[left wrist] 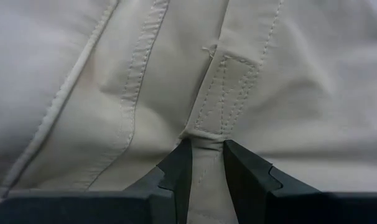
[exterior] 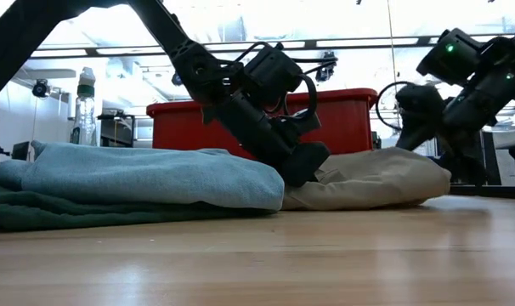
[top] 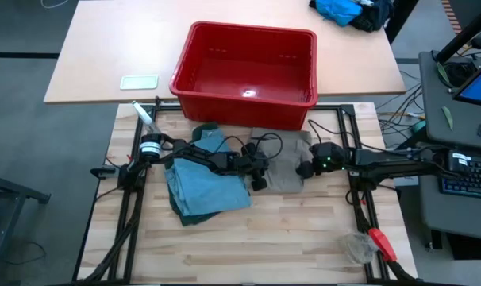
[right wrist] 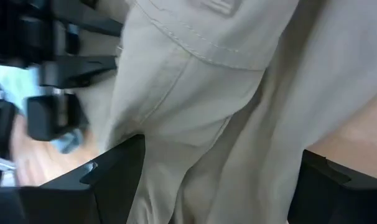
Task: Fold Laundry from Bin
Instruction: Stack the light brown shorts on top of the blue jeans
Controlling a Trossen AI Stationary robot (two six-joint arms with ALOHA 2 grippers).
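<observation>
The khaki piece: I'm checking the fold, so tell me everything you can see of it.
The khaki piece is soft, pale tan woven cloth with stitched seams and a sewn loop, lying bunched in a low mound on the wooden table in front of the red bin, beside the light blue garment. The left gripper pinches a seam fold between its fingers; the right gripper straddles it, open.

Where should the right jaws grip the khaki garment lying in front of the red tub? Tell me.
Take the khaki cotton garment by its right-hand edge, coming in low from the right. It lies in a low, flat mound on the table, the left gripper already pinches a seam at its left edge, so the right side is free.
</observation>
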